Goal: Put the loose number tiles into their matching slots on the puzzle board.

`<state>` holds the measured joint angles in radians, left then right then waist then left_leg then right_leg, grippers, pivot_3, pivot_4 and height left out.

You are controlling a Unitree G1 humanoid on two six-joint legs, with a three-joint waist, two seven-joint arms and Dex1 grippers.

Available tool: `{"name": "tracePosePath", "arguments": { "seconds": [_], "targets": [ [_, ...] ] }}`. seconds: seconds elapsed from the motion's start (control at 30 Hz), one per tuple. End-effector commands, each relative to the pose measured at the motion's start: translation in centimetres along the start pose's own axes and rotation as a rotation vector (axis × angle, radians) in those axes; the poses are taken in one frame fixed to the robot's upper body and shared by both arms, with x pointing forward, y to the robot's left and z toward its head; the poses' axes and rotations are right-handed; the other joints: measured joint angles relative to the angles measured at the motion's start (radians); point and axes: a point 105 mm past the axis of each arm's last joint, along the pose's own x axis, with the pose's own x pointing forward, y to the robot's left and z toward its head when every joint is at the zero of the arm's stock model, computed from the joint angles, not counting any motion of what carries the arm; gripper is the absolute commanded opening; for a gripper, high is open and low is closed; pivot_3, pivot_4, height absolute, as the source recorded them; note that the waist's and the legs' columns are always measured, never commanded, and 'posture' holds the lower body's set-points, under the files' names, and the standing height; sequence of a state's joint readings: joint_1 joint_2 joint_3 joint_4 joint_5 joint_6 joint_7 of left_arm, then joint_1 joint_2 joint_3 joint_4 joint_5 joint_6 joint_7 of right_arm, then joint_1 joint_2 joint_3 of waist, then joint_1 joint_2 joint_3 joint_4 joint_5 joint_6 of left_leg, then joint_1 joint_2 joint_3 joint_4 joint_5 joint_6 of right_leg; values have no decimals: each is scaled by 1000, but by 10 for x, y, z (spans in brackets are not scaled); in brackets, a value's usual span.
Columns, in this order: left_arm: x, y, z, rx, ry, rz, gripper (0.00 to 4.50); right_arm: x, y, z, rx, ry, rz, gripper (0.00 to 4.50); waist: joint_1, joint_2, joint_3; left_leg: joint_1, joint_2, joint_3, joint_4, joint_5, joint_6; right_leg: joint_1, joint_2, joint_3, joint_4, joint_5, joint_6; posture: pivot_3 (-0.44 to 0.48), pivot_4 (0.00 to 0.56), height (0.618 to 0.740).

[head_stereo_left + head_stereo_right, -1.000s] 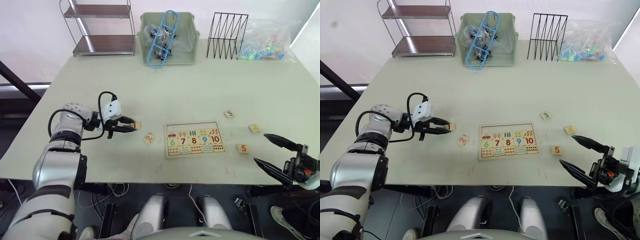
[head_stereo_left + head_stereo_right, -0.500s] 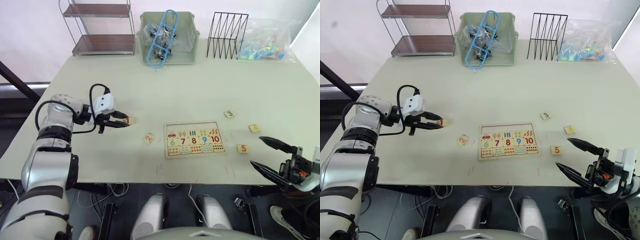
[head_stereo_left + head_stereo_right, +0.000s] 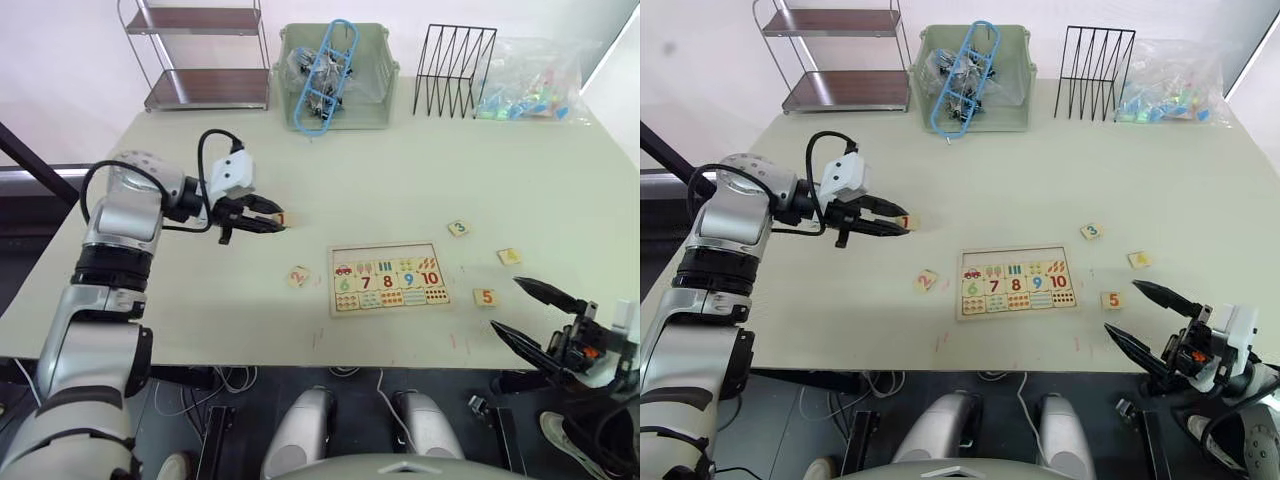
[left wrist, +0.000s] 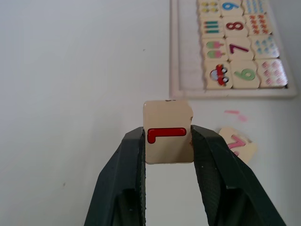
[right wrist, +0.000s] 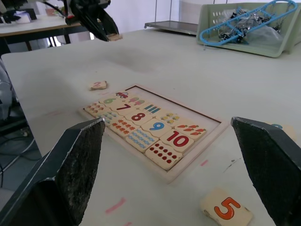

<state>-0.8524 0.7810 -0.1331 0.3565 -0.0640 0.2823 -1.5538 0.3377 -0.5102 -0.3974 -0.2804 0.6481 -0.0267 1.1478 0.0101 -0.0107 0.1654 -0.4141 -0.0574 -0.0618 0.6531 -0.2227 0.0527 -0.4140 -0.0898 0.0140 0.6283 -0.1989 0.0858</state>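
Across the pale table [image 3: 560,190] everything is spread out, and at its far edge stand a two-tier shelf [image 3: 205,55], a green basket [image 3: 385,95] of blue and dark clips, a black wire rack [image 3: 455,58] and a clear bag [image 3: 540,90] of coloured bits. Near the front edge lies the puzzle board [image 3: 388,278], its digits 6 to 10 in place along with picture and dot tiles, and a bare row of slots [image 3: 385,251] running along its far side. Up in the air on the left, the left gripper [image 3: 280,222] has its two black fingers pinched on the tile with the red 1 [image 4: 168,133], lifted off the table, to the left of the board and a little beyond it. Down at the front right, over the table top, the right gripper [image 3: 520,310] hangs with its fingers spread wide and nothing between them. On to the small pieces: the 2 tile [image 3: 298,277] lies flat just left of the board, the 5 tile [image 3: 486,297] rests near the board's right end, the 3 tile [image 3: 459,228] sits farther back on the right, and one more tile [image 3: 509,257], its digit too small to read, lies right of that.
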Motion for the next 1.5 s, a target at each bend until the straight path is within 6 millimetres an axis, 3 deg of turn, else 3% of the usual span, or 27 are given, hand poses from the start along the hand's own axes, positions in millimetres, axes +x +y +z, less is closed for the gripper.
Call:
{"name": "tracePosePath", "arguments": {
  "seconds": [0.03, 0.23, 0.4, 0.97, 1.5],
  "targets": [
    [2, -11, 18, 11, -2, -51, 949, 3, 6, 8, -33, -32, 12, 4500, 0, 0, 0, 0, 0, 0, 0, 0, 0, 0, 0, 0, 0, 0, 0, 0, 150, 739],
    [18, -29, 34, 10, 36, -155, 949, 1, 9, 5, -29, -28, -5, 4500, 0, 0, 0, 0, 1, 0, 0, 0, 0, 0, 0, 0, 0, 0, 0, 0, 150, 739],
    [39, -31, 44, 51, 69, -168, 949, -7, 12, 1, -29, -8, -25, 4500, 2, 0, 0, 0, 1, 0, 0, 0, 0, 0, 0, 0, 0, 0, 0, 0, 150, 739],
    [78, -15, 33, 96, 339, -129, 949, -5, 15, 0, -53, -5, -29, 4500, 2, 0, 0, 0, 1, 1, 0, 0, 0, 0, 1, 1, -1, 0, 0, 0, 150, 739],
    [107, -16, 40, 81, 387, -85, 949, -4, 15, -2, -49, -5, -12, 4500, 2, 0, 0, 0, 1, 1, 0, 0, 0, 0, 1, 1, -1, 0, 0, 0, 150, 739]
  ]
}}
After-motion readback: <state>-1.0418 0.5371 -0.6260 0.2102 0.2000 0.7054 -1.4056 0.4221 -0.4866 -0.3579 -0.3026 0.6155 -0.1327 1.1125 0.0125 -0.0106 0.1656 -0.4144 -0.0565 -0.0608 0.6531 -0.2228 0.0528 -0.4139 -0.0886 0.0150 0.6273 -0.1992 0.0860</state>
